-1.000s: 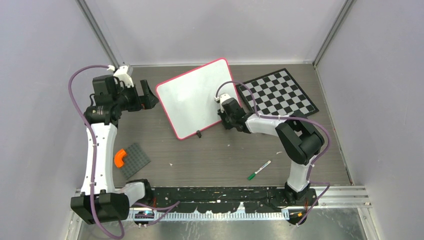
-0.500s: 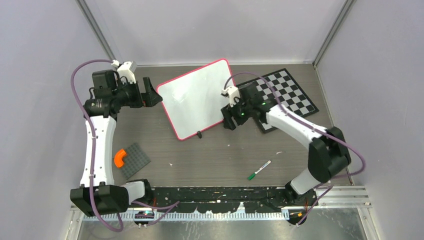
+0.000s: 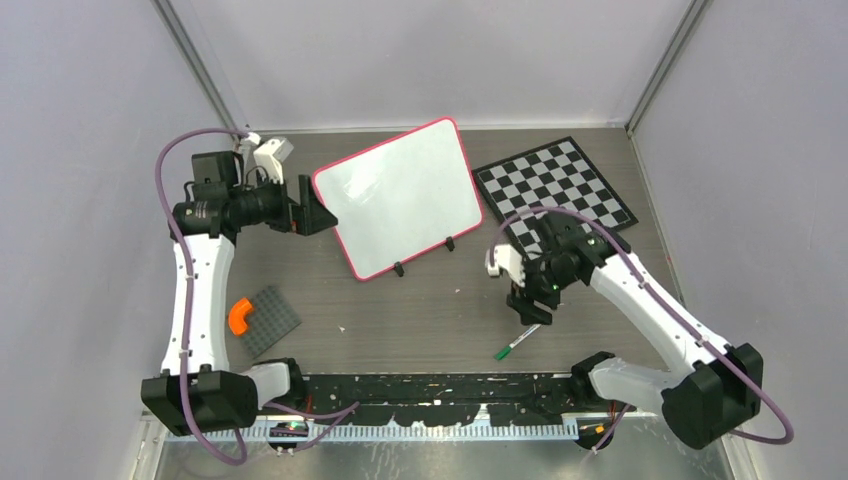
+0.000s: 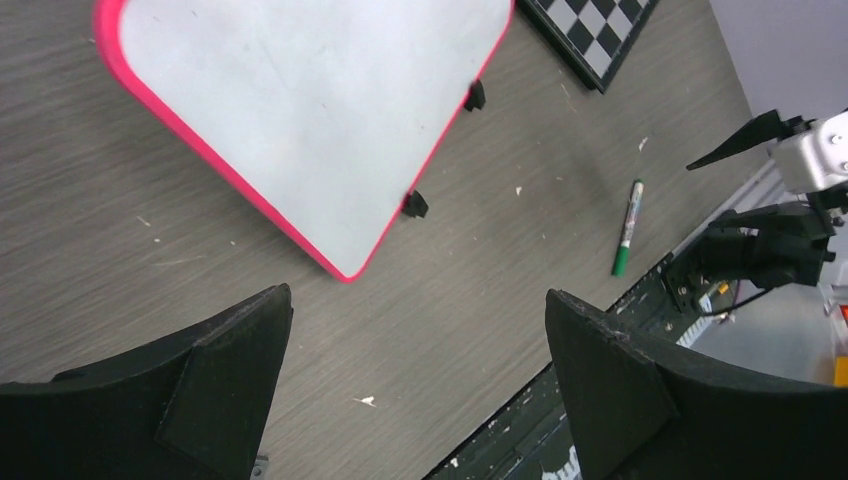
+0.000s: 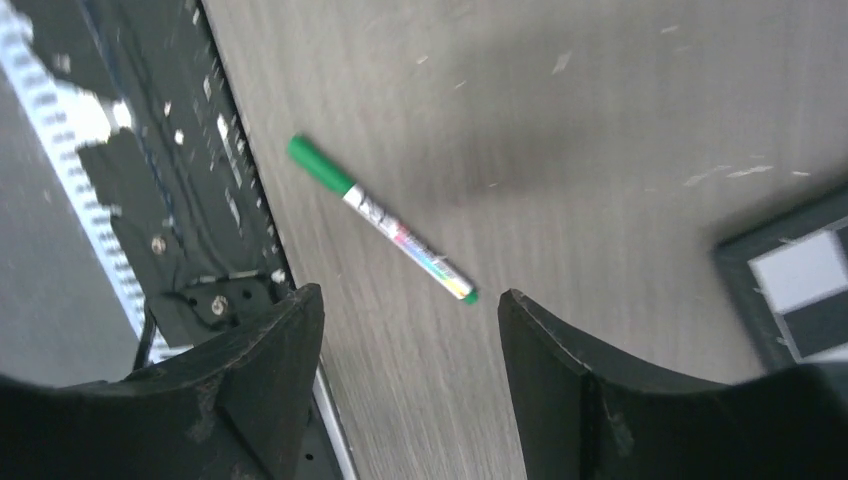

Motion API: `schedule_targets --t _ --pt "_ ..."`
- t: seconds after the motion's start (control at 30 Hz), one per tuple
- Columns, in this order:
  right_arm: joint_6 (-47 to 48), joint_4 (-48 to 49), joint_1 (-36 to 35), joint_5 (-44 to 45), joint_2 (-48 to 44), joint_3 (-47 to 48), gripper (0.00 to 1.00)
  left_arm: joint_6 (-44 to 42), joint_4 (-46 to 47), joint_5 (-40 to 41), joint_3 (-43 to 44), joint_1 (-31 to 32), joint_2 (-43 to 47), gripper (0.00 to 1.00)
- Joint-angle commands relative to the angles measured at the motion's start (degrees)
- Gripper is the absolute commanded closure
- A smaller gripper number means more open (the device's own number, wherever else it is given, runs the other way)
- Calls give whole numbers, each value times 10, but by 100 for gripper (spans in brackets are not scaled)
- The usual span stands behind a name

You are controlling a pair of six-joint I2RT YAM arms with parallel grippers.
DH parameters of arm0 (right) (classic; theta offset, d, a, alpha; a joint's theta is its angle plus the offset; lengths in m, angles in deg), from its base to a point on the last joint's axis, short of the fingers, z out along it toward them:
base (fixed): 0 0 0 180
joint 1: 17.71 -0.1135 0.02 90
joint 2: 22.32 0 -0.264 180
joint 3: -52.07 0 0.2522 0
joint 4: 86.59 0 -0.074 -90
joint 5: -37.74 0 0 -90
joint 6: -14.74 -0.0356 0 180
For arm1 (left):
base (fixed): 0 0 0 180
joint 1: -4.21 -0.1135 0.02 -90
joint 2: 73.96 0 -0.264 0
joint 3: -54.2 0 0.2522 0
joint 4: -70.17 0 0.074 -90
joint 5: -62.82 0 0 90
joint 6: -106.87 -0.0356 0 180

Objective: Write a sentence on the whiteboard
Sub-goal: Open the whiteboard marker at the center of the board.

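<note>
The whiteboard [image 3: 400, 195] lies tilted at the table's middle, white with a red-pink rim and two black clips. Its face looks blank in both the top view and the left wrist view [image 4: 300, 110], so the sentence is not written yet. A green marker [image 3: 518, 341] lies capped on the table near the front rail. My right gripper [image 3: 529, 316] hovers open just above its far end; in the right wrist view the marker [image 5: 385, 222] sits just ahead of the spread right gripper [image 5: 410, 295]. My left gripper [image 3: 324, 209] stands wide open at the board's left edge, holding nothing [image 4: 417, 293].
A black-and-white checkerboard [image 3: 555, 185] lies right of the whiteboard, its corner [image 5: 800, 290] near my right fingers. An orange piece [image 3: 239, 316] and a grey studded plate [image 3: 270, 320] sit front left. The black base rail [image 3: 450, 390] runs along the near edge.
My right arm swung from the whiteboard's right edge back toward the near table, over the marker, and its jaws opened. The left gripper edged right toward the board's left edge.
</note>
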Motion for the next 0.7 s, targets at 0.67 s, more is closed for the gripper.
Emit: schedule_targets --t 0.67 --pt "210 216 -98 98 -44 -265 48 -29 -31 -25 -40 3 54 0"
